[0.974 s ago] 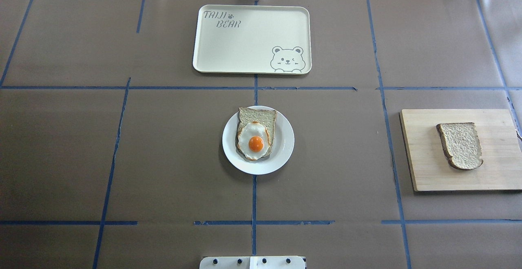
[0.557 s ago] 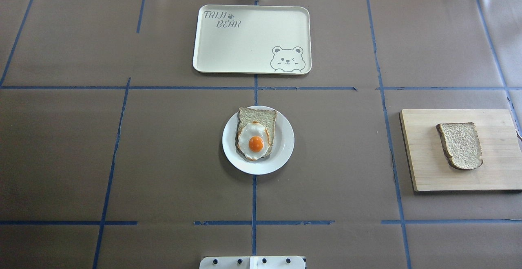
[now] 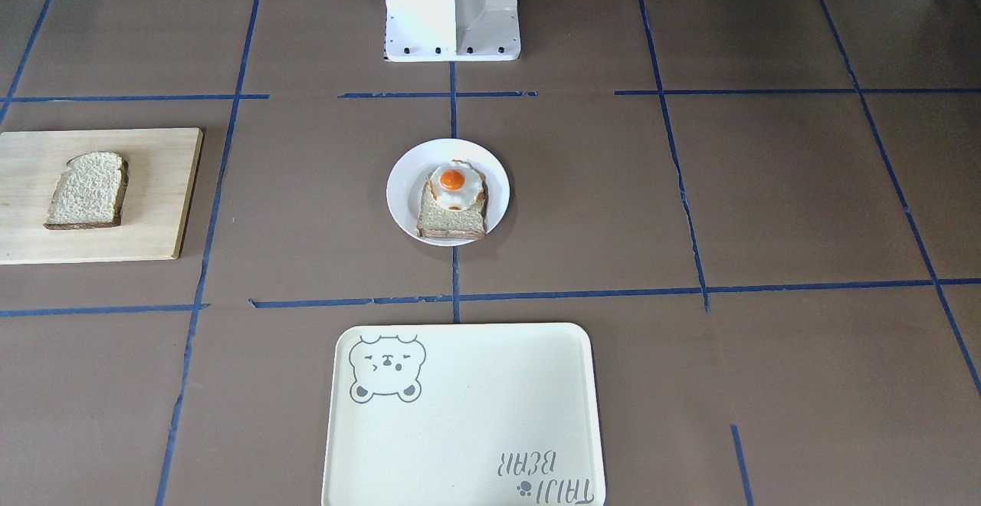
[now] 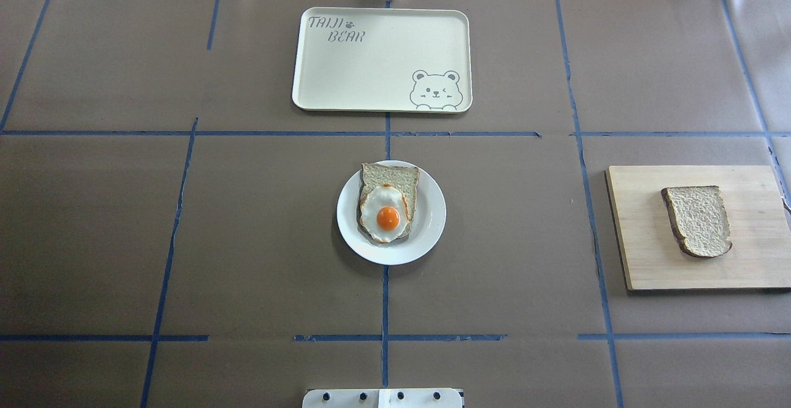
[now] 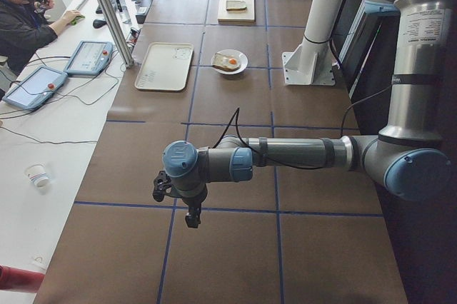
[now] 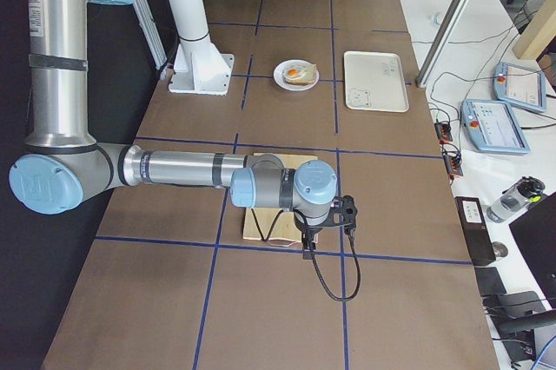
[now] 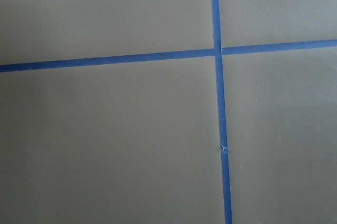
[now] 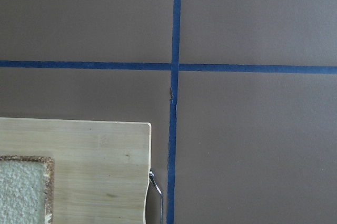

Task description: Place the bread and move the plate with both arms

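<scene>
Bread: the bread [image 4: 698, 219] lies flat on the wooden board [image 4: 636, 259] at the robot's right, untouched
Direction from fingers: the right gripper [image 6: 307, 247] hangs over bare table just past the board's outer corner; the bread lies inward of it, toward the table's middle
Long axis: toward and away from the robot, rounded end nearer the robot
Nearer arm: right; the left gripper [image 5: 191, 215] is well apart, at the opposite end
Fingers: seen only from the side, so I cannot tell whether either pair is spread or closed
Plate: the plate [image 4: 432, 235] sits between both grippers, carrying an egg-topped slice [image 4: 388, 210]
Change: overhead view matches the earlier frames; nothing has shifted
</scene>
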`<state>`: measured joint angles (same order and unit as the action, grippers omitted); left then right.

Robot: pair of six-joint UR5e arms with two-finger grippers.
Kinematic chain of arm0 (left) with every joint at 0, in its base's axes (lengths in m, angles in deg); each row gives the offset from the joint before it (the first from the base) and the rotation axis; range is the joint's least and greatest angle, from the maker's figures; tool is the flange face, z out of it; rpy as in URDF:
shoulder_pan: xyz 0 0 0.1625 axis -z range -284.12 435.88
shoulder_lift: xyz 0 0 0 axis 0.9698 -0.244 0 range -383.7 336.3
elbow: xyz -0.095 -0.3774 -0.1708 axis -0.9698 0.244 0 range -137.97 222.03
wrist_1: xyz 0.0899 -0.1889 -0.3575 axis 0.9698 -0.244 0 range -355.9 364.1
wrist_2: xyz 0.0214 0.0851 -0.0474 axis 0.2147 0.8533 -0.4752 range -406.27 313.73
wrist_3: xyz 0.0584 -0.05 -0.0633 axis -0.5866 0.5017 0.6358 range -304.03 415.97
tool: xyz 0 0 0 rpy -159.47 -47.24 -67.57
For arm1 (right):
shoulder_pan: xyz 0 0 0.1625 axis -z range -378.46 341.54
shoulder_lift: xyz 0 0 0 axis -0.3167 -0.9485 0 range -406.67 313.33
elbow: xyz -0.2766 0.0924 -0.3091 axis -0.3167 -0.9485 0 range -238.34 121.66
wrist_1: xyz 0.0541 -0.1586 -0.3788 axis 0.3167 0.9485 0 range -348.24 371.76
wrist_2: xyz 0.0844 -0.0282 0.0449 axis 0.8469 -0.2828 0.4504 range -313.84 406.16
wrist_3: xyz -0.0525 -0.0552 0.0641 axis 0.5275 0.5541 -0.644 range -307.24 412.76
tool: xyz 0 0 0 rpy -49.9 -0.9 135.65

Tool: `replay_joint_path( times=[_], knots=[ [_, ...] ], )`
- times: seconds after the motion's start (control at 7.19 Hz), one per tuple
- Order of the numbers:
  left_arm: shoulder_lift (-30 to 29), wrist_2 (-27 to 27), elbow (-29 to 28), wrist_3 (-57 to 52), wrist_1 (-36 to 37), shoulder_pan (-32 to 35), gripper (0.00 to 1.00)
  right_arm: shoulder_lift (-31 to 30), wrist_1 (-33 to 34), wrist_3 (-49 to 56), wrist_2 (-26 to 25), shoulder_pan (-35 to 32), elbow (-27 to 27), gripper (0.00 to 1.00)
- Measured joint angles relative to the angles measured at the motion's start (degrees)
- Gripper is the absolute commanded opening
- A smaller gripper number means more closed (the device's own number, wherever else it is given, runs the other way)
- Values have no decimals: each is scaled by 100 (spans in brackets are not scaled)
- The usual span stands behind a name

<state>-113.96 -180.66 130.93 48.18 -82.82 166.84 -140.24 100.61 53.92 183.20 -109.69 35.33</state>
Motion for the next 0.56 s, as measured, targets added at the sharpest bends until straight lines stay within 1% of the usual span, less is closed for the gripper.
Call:
replay_joint_path(
  times=[0.56],
  knots=[
    [4,1,2,5,0,0,100,66,-24,-4,-30,0,50,100]
  ],
)
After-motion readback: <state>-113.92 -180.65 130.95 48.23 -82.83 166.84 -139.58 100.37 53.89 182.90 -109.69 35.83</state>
